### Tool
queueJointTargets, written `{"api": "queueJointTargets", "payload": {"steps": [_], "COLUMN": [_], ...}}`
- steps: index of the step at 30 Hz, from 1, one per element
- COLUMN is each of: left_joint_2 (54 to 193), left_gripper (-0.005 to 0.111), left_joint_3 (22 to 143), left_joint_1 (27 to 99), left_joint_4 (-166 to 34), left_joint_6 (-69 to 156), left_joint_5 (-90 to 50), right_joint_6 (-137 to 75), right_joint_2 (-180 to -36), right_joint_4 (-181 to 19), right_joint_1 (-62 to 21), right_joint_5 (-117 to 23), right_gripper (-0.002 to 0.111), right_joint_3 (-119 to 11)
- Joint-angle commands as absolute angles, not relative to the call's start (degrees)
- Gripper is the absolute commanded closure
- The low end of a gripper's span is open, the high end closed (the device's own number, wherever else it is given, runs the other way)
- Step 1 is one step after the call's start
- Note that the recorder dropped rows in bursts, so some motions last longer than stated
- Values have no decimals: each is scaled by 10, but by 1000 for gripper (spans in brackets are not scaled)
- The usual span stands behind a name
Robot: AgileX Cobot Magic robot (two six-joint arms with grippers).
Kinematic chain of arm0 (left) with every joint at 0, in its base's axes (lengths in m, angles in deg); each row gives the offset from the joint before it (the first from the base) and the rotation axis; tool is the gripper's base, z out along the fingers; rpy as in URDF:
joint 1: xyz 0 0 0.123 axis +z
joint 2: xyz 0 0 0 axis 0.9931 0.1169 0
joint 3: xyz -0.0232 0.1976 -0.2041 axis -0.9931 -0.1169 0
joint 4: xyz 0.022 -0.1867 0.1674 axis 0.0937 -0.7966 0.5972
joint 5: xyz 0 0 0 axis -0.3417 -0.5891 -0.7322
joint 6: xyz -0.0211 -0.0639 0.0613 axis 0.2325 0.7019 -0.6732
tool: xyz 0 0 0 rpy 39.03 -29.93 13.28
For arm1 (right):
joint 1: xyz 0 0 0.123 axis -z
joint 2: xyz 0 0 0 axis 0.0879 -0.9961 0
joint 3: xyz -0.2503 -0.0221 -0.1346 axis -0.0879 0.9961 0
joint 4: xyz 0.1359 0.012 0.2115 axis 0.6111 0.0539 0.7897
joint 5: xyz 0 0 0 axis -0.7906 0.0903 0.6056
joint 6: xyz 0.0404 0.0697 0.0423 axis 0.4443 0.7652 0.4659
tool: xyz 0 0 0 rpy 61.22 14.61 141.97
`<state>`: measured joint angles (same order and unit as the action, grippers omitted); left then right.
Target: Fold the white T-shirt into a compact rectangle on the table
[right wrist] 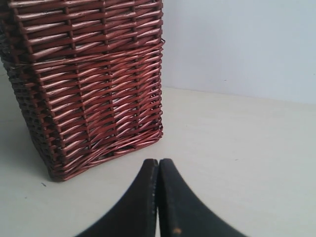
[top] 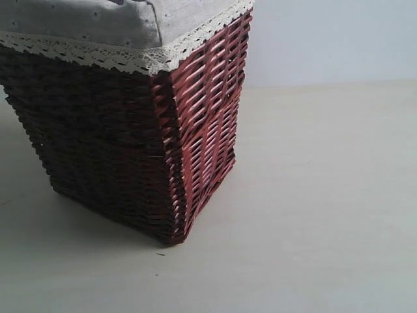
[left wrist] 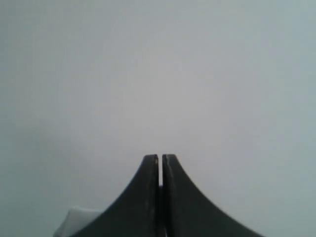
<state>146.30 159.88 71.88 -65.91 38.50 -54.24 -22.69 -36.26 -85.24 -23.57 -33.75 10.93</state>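
**Two matte black tools, flared at the base**

The left tool is two slim black pieces with straight inner edges, pale scuffs at the tips and outer edges sweeping wide toward the base. The right tool has the same black, flared shape.

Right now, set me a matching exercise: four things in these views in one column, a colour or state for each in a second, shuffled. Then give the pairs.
Column one:
1. basket
2. liner
3. table
4. right gripper

Column two:
A. black, shut
B. pale beige, flat
C. red-brown wicker
D. grey cloth with a lace edge

Pairs: 1-C, 2-D, 3-B, 4-A
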Motion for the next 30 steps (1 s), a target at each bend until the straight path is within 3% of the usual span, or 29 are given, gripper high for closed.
{"api": "queueJointTargets", "payload": {"steps": [1,8,30], "left_joint_2": [1420,1361,1294], "left_gripper": [107,107,107], "left_joint_3": [1614,1615,1719], "left_joint_1": [720,720,720], "left_joint_4": [-461,-183,-156], "left_joint_6": [518,700,712], "left_joint_5": [-523,-524,-492], "right_joint_6": [-226,-226,-226], "right_joint_2": [-360,-360,-360], "right_joint_4": [-853,-853,-853], "right_joint_1": [-236,-236,-236], "right_joint_5": [-346,-346,-346], "right_gripper": [108,108,108], "right_joint_3": [112,112,112]}}
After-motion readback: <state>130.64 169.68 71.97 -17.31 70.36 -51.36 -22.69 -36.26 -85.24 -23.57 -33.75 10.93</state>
